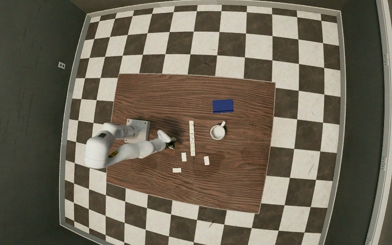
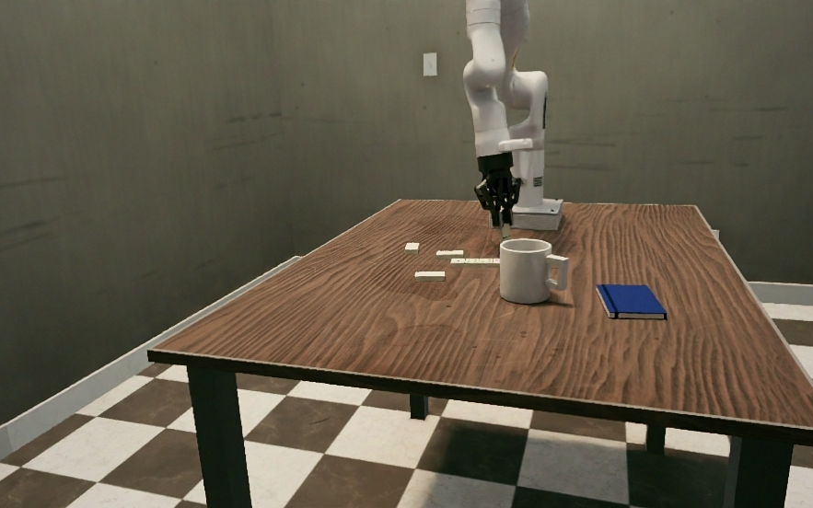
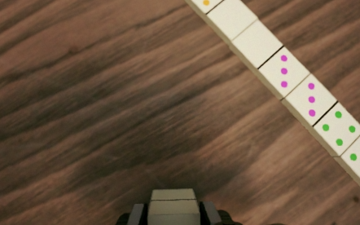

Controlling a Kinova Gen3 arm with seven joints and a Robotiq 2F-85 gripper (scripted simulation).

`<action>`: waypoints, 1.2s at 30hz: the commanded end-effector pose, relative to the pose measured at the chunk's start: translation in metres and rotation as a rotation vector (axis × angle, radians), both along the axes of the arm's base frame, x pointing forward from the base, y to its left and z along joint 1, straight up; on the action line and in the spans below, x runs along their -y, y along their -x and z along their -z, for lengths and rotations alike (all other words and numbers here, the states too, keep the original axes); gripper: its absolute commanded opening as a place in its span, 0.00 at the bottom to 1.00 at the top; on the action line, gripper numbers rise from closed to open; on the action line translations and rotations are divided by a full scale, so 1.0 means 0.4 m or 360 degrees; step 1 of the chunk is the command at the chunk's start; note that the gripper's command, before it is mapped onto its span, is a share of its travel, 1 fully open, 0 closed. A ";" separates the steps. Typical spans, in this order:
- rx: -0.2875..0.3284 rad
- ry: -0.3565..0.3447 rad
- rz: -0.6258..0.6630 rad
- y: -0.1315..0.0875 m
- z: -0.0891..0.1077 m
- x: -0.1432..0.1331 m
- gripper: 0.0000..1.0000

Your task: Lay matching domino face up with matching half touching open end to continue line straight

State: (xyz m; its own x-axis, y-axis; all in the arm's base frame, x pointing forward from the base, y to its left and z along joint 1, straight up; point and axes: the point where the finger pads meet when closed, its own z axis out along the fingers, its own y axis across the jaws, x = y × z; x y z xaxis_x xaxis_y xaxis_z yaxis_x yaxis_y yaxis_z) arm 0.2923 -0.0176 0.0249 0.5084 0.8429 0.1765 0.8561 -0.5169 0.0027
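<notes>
While hanging above the table, gripper [image 3: 172, 212] clamps a domino [image 3: 172, 200].

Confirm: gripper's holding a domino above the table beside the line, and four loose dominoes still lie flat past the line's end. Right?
Not quite: three loose dominoes lie flat there, at and in the top view. The rest holds: the gripper is shut on a domino above the table, beside the line.

Bare table [image 1: 148, 91] lies between pincer [image 1: 172, 143] and domino line [image 1: 192, 138]; mug [image 1: 217, 132] stands just beyond, loose dominoes [image 1: 184, 156] near line's end.
</notes>
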 end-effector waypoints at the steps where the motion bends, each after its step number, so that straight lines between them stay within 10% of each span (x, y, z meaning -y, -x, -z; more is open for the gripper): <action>1: 0.0004 -0.0003 0.0003 0.001 0.000 0.003 0.36; 36: 0.0004 -0.0003 0.0003 0.042 0.038 0.072 0.36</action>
State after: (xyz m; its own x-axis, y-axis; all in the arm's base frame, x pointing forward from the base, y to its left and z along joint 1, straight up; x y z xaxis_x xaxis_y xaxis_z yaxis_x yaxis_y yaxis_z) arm 0.2761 -0.0454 0.0108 0.5098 0.8414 0.1793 0.8549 -0.5187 0.0038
